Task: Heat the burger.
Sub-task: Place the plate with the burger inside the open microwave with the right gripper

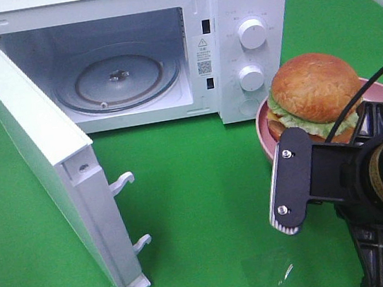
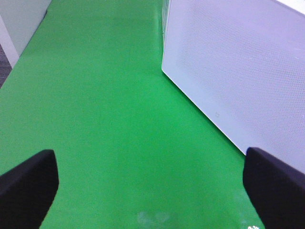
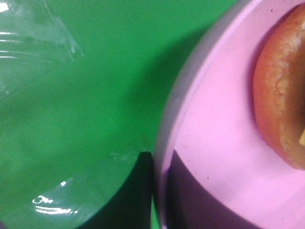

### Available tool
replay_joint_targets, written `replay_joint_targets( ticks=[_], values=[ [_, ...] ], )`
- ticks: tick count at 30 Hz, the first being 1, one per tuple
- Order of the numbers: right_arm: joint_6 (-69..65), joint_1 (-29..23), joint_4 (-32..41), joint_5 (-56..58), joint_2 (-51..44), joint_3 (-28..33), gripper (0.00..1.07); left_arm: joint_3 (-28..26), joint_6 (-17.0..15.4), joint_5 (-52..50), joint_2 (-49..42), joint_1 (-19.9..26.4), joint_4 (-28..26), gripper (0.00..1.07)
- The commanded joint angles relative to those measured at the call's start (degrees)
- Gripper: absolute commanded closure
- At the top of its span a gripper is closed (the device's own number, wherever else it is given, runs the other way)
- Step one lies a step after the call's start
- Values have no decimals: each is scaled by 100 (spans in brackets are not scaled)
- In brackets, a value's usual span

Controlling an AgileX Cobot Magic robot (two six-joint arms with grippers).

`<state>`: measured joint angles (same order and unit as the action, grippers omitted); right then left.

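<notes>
The burger (image 1: 315,90) with a glossy brown bun and green lettuce sits on a pink round plate (image 1: 263,125), to the right of the microwave (image 1: 246,0). In the right wrist view, my right gripper (image 3: 159,193) is shut on the pink plate's rim (image 3: 209,143), one dark finger under it and one on top, with the burger's bun (image 3: 279,95) just beyond. The microwave door (image 1: 34,137) stands wide open, showing the glass turntable (image 1: 118,79). My left gripper (image 2: 152,191) is open and holds nothing over the green cloth, beside the microwave's white wall (image 2: 238,62). It is out of the exterior view.
The right arm's black wrist (image 1: 356,170) fills the lower right of the exterior view. The open door's latch hooks (image 1: 122,184) stick out toward the middle of the green cloth (image 1: 199,199). Clear tape (image 3: 33,28) lies on the cloth near the plate.
</notes>
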<state>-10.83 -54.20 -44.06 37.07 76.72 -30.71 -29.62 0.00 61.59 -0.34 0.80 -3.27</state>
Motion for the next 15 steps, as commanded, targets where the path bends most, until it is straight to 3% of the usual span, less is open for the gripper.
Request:
replay_joint_targets(
  ticks=[1,15],
  values=[
    [286,0,-327,-97,-206,40,107,6,0,-46,-86,0,-40,6],
    [1656,0,-355,-819,-206,40,107,6,0,-46,-86,0,-40,6]
  ],
)
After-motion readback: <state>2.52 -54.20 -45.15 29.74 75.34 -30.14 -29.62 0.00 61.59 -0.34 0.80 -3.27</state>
